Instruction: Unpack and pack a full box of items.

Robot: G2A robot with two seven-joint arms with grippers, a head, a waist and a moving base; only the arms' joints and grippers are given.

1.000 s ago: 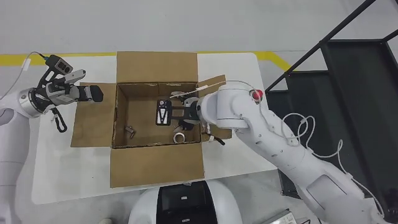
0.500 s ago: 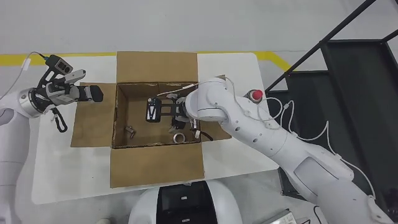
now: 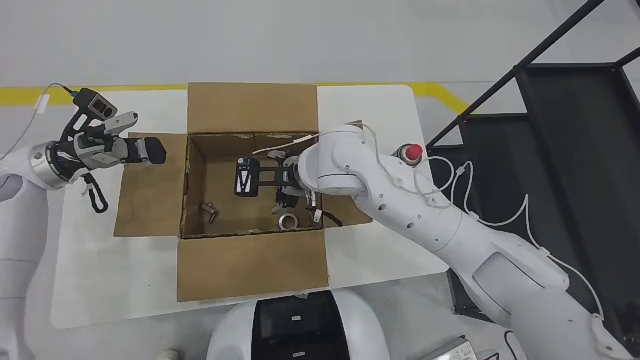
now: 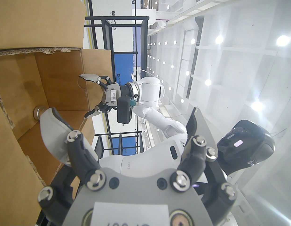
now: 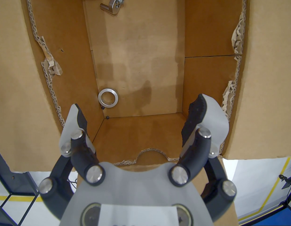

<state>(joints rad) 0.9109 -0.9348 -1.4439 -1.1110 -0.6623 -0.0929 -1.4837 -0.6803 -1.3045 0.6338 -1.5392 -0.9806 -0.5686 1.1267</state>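
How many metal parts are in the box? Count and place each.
2. A ring lies on the box floor by the right tool; a bracket in the corner nearer the left arm. More may hide beneath the right arm.

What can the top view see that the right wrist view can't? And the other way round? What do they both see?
The top view adds the left gripper, open, by a side flap of the box, plus a red button and black stairs. The right wrist view adds torn paper shreds along the box's walls and a tiny dark speck beside the metal ring. Shared: the box, the metal ring, the metal bracket and the open right gripper above the box.
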